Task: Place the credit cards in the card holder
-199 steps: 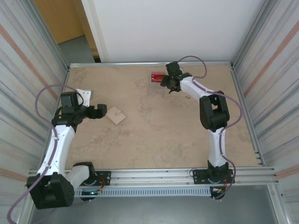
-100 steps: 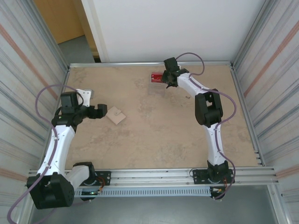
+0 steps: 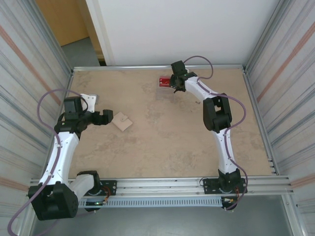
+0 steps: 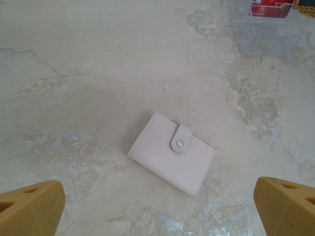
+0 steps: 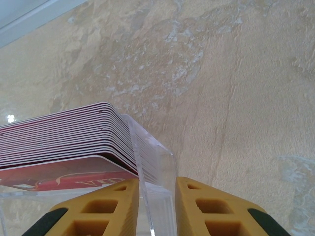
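- Since a second ago the right gripper (image 3: 173, 84) has slid left and toward the far edge, ending against the stack of credit cards (image 3: 164, 81). The left gripper (image 3: 109, 118) and the card holder (image 3: 122, 122) have not shifted.
- From the top external camera, the red cards lie near the far edge of the table (image 3: 162, 137), a little right of its middle. The beige card holder lies flat on the left half, just beside the left gripper's tips and well apart from the cards.
- From the left wrist camera, the card holder lies closed, its snap tab (image 4: 180, 143) fastened on top, set at a slant on the bare surface. The two orange fingers (image 4: 30, 202) stand wide apart at the lower corners, released and holding nothing. A clear plastic case (image 4: 266, 37) with red cards in it stands far off at the upper right.
- From the right wrist camera, the cards sit stacked inside the clear case. Its end wall stands in the narrow gap between the orange fingers (image 5: 101, 206), the left one under the stack's corner. Whether they clench on the wall I cannot tell.
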Available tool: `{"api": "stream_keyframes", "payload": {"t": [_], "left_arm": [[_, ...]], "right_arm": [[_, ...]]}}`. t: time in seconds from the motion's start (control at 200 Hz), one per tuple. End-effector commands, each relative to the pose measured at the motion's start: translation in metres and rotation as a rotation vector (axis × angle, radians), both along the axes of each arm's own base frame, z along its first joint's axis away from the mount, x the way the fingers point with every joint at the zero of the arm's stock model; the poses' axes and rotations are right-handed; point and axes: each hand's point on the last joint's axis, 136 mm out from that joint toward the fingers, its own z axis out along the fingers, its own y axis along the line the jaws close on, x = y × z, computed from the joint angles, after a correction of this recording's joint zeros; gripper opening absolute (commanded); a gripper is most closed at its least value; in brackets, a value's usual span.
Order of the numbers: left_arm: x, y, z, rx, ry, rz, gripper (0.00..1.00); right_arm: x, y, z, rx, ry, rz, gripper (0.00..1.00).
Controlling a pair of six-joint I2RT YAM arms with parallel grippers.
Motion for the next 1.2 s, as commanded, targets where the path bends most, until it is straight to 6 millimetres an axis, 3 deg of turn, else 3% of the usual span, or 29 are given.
{"api": "stream_keyframes", "payload": {"t": [0.0, 0.306, 0.667, 0.857, 0.987, 1.002, 1.198], "left_arm": [[-0.002, -0.004, 0.003, -0.012, -0.016, -0.019, 0.98], [-0.003, -0.006, 0.002, -0.016, -0.016, -0.025, 0.99], [-0.003, -0.006, 0.003, -0.016, -0.018, -0.027, 0.99], [-0.002, -0.007, 0.002, -0.018, -0.014, -0.03, 0.99], [-0.002, -0.007, 0.001, -0.021, -0.013, -0.03, 0.99], [-0.002, -0.007, 0.001, -0.021, -0.012, -0.029, 0.99], [-0.002, -0.009, 0.002, -0.039, -0.005, -0.027, 0.99]], "right_arm": [[-0.006, 0.0, -0.012, -0.043, 0.037, 0.005, 0.25], [-0.011, 0.006, 0.0, -0.044, 0.023, 0.033, 0.28], [-0.014, -0.005, -0.015, -0.069, 0.049, 0.017, 0.13], [-0.022, -0.012, -0.011, -0.099, 0.056, 0.012, 0.06], [-0.036, -0.021, 0.006, -0.134, 0.043, -0.006, 0.03], [-0.043, -0.025, 0.0, -0.141, 0.06, -0.012, 0.03], [-0.094, -0.061, 0.011, -0.151, 0.04, -0.124, 0.01]]}}
